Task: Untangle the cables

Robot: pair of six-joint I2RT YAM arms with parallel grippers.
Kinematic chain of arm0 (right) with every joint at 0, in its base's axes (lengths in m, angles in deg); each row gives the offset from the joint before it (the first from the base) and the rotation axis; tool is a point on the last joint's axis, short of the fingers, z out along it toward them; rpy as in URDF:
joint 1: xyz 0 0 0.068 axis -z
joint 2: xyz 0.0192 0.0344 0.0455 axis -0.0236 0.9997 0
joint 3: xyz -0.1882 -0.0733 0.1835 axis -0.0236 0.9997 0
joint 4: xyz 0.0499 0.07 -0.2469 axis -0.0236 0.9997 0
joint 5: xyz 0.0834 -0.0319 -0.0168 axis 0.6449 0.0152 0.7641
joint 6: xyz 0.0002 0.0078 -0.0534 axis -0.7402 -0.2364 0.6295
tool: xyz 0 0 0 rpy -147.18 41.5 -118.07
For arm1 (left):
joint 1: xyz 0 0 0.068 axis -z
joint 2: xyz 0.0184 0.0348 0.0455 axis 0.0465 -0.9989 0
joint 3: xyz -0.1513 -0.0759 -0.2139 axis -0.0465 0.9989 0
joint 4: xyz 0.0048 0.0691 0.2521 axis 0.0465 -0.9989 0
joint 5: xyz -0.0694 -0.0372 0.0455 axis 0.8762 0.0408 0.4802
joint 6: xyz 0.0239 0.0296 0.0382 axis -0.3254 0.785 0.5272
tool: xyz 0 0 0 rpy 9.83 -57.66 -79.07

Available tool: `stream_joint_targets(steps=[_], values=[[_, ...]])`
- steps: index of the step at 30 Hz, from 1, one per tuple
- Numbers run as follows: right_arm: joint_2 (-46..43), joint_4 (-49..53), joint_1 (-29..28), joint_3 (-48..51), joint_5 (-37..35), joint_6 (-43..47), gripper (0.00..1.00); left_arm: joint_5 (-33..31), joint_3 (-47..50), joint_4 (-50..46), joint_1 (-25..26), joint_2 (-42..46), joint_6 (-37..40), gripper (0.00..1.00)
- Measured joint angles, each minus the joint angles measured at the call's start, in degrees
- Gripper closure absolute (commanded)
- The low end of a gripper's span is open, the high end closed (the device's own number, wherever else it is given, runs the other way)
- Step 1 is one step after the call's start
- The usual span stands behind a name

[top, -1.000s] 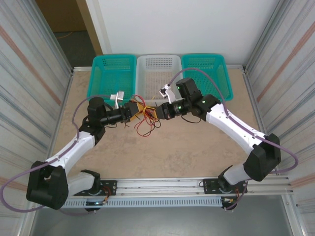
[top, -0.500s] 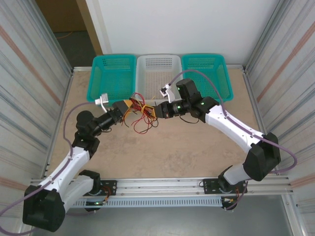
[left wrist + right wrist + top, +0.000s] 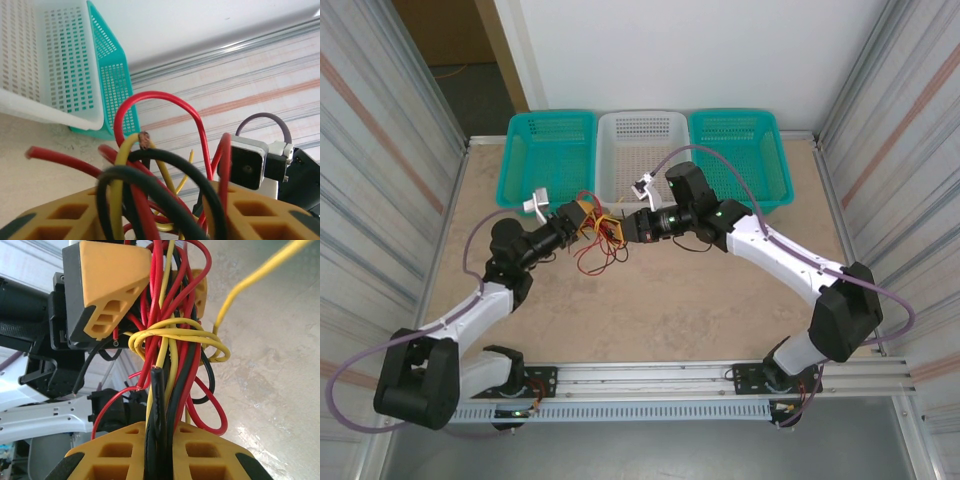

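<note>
Top external: the cables (image 3: 604, 240), 1 red, yellow and black knot, are strung over the worktop (image 3: 670, 300) between 2 pincers. Left pincer (image 3: 590, 223) and right pincer (image 3: 623, 228) each clamp the bundle. Its long axis runs pincer to pincer, with both equally near.

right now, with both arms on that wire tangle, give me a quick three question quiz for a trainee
1. True or false: the left pincer and the right pincer both grip the cables.
2. How many baskets stand at the far edge of the table? A two, B three, C five.
3. Fill in: the cables are red, yellow and ____.
Key: 1 true; 2 B; 3 black.
</note>
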Motion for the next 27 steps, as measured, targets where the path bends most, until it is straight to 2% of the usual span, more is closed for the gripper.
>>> stream_joint_targets(steps=[5, 7, 8, 10, 11, 13, 17, 19, 22, 27], values=[[0.1, -0.9, 0.0, 0.0, 0.0, -0.3, 0.98, -0.4, 0.0, 1.9, 0.0, -0.3, -0.4, 0.92], [0.3, -1.0, 0.0, 0.0, 0.0, -0.4, 0.88, -0.4, 0.0, 1.9, 0.0, -0.3, -0.3, 0.99], [0.4, -1.0, 0.0, 0.0, -0.1, -0.4, 0.78, -0.4, -0.1, 1.6, 0.0, -0.3, -0.2, 1.00], [0.4, -0.5, 0.4, 0.0, -1.0, -0.3, 0.53, -0.3, -0.8, -0.5, 0.0, 0.1, 0.6, 1.00], [0.4, -0.3, 0.7, 0.0, -1.6, -0.3, 0.47, -0.2, -1.2, -1.8, 0.0, 0.6, 1.1, 1.00], [0.0, 0.7, 1.9, 0.0, -3.9, -0.1, 0.41, -0.2, -2.2, -5.0, 0.0, 1.9, 2.6, 1.00], [-1.8, 2.7, 4.9, -0.1, -7.9, 0.2, 0.47, -0.2, -4.1, -10.9, 0.0, 4.1, 5.4, 1.00], [-3.0, 2.7, 5.1, -0.1, -8.6, 0.2, 0.47, -0.2, -4.6, -12.2, 0.0, 4.3, 5.9, 1.00], [-3.7, 2.4, 4.2, -0.2, -8.6, 0.3, 0.39, -0.2, -4.7, -12.2, 0.0, 4.3, 5.9, 1.00], [-2.4, 2.2, 2.7, -0.4, -6.0, 1.2, 0.13, 0.7, -4.8, -11.8, -0.3, 3.0, 4.5, 1.00]])
